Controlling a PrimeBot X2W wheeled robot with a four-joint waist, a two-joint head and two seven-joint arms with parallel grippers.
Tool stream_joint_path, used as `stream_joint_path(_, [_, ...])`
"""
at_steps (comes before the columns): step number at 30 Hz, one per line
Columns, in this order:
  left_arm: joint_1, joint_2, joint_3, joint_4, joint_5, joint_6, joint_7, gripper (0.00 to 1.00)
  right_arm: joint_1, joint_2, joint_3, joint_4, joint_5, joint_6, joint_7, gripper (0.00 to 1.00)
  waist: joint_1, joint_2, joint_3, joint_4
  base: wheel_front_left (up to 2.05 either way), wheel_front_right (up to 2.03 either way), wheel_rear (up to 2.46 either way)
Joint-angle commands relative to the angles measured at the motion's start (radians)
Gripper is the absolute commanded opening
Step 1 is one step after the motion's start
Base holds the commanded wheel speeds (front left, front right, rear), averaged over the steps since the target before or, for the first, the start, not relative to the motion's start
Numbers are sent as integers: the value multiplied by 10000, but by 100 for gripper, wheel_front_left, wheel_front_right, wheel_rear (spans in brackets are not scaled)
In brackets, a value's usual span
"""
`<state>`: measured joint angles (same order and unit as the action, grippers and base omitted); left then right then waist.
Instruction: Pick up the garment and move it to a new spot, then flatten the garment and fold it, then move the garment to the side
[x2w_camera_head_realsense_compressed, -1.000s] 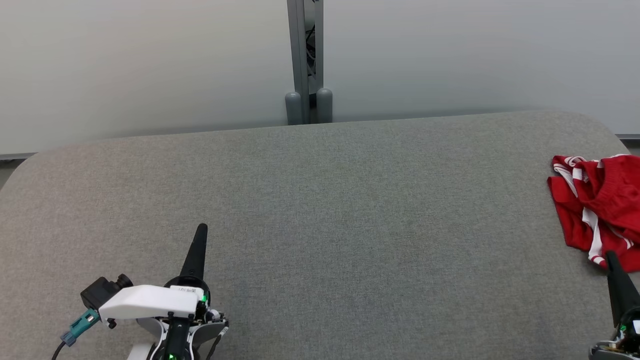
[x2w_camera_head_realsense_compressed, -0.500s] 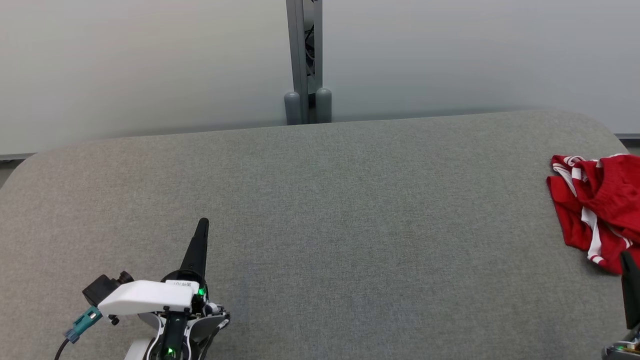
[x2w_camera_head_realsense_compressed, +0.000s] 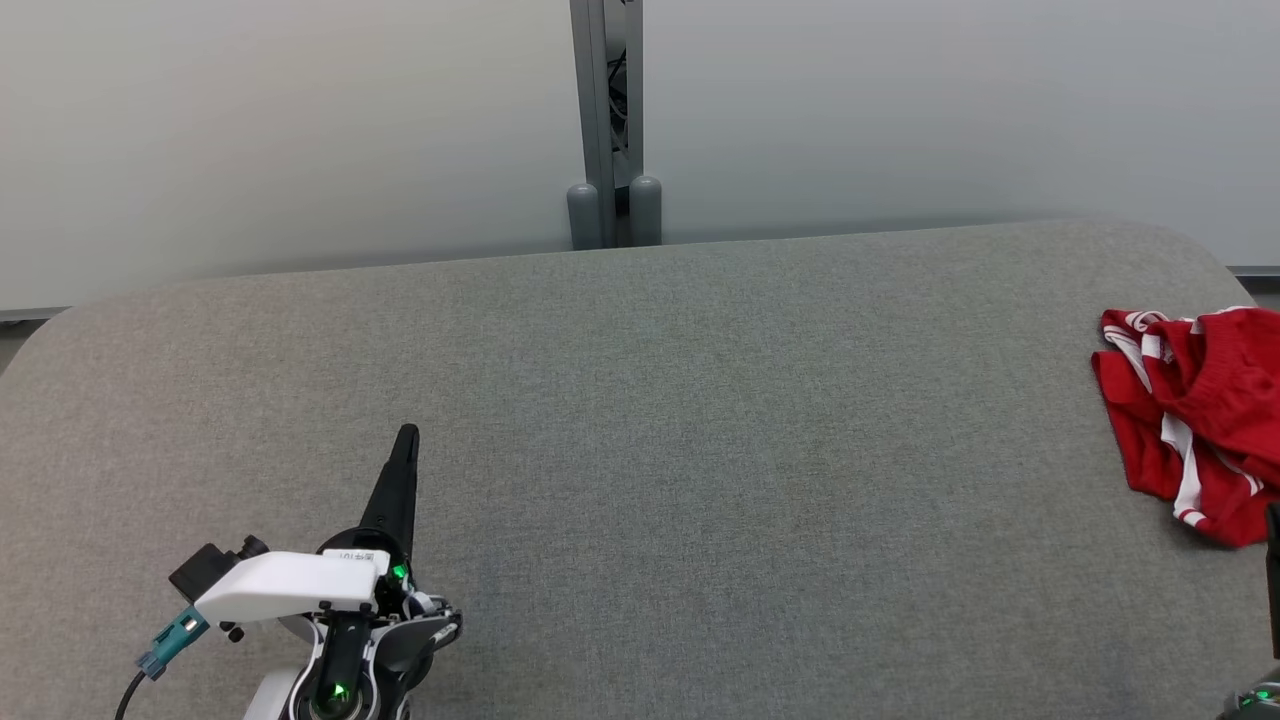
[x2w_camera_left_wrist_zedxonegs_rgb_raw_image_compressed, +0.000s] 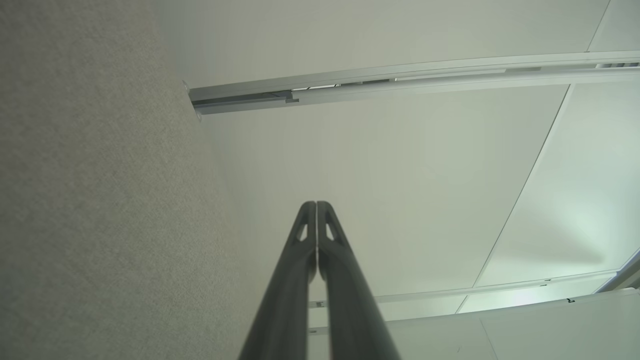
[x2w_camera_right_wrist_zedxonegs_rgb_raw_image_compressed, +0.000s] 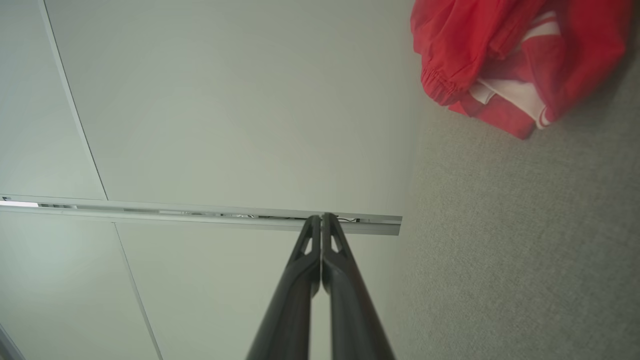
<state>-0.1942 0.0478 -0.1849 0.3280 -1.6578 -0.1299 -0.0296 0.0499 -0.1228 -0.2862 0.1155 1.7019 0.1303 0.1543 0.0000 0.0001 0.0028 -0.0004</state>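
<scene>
**Shorts (x2w_camera_head_realsense_compressed: 1190, 420) crumpled at the right edge, both claws closed and empty**

Red shorts with white side stripes lie bunched on the grey fabric-covered table (x2w_camera_head_realsense_compressed: 640, 420), far to the robot's right and close to the rounded far-right corner; the head view cuts off their right part. The right gripper (x2w_camera_right_wrist_zedxonegs_rgb_raw_image_compressed: 320, 216) has its fingers pressed together on nothing, pointing towards the wall with the shorts off to one side of its fingertips. The left gripper (x2w_camera_head_realsense_compressed: 406, 434) is likewise closed and empty, over the near-left part of the table, well apart from the garment.

The main risk is a shove, not a grasp. If the right claw goes in without parting first, it would likely push the heap towards the table's edge, and it could slide off. Pinching only one loose layer could drag the shorts instead of lifting them. The elastic waistband fold looks like the thicker hold. Low fingertips may also snag the table's cloth cover.

Room is generous. The whole middle of the table is bare, a good new spot. The far edge runs along pale wall panels and a grey post (x2w_camera_head_realsense_compressed: 605, 120), so reaches that way are bounded.
</scene>
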Motion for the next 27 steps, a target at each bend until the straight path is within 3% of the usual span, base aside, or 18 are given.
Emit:
stream_joint_path(1, [-246, 45, -7, 3, -43, -43, 37, 0, 72, -25, -69, -21, 105, 7, 59, 0, 0, -1, 0, 0, 0, 0, 0])
stream_joint_path(27, [-232, 45, -9, -2, -35, -43, 33, 0, 2, 81, -192, 13, -39, 7, 194, 0, 0, -1, -1, 0, 0, 0, 0])
